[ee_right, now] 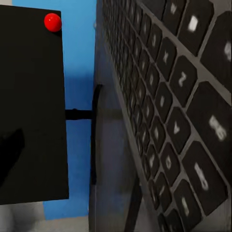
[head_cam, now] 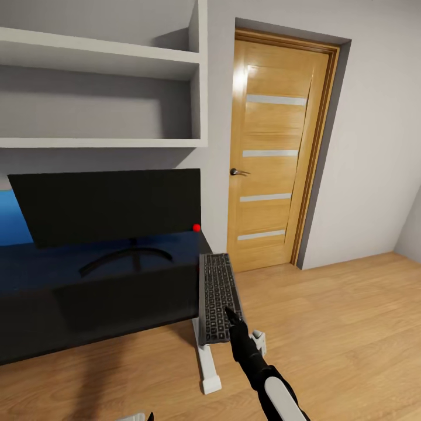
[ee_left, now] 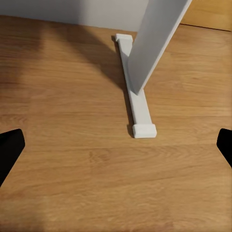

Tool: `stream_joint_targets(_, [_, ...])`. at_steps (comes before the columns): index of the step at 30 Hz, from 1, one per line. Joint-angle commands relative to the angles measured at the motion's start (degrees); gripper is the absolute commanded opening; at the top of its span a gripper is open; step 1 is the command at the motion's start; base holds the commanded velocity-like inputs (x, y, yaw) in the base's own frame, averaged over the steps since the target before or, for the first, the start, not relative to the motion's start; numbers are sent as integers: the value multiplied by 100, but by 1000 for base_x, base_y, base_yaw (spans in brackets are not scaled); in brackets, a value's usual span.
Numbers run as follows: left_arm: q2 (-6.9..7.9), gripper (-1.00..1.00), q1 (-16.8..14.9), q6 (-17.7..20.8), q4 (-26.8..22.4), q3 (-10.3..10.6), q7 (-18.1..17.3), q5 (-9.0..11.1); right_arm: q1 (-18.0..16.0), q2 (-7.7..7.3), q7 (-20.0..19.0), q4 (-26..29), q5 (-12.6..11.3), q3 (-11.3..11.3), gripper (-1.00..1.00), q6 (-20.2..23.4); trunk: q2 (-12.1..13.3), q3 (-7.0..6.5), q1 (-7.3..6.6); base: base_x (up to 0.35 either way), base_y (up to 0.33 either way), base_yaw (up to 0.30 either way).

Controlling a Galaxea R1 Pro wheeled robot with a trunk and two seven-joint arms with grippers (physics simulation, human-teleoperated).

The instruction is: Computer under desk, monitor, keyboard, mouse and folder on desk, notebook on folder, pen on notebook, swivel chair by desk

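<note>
Right end effector clamped on keyboard near end, long axis fwd-back, beside desk edge, monitor upright

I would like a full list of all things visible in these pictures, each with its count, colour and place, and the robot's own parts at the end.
monitor: one, black screen with a red dot at its lower corner, standing on the desk.
desk: one, glossy black top, white leg and foot on the floor.
keyboard: one, black keys, grey edge, tilted at the desk's right end, held by the right gripper.
shelves: two, white, on the wall above the monitor.
door: one, light wood with pale stripes, shut, right of the desk.
floor: one, light wood.
right gripper: one, black, jaws on the keyboard.
left gripper: one, black, jaws wide apart, above the floor near the desk's foot.
</note>
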State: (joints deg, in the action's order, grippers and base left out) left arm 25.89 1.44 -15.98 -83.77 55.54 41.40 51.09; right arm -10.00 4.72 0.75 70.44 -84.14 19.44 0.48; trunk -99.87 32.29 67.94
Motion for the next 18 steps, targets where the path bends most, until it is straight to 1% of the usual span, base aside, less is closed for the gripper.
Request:
stream_joint_targets(1, [3, 100, -4, -37, -7, 10, 8, 48, -2, -2, 6, 5, -48, 0, 100, 5, -3, 5, 0, 0, 0, 0])
stream_joint_targets(18, [3, 100, -5, -37, 3, 10, 16, 50, -2, -8, -13, 5, -50, -12, 100, 7, -3, 5, 0, 0, 0, 0])
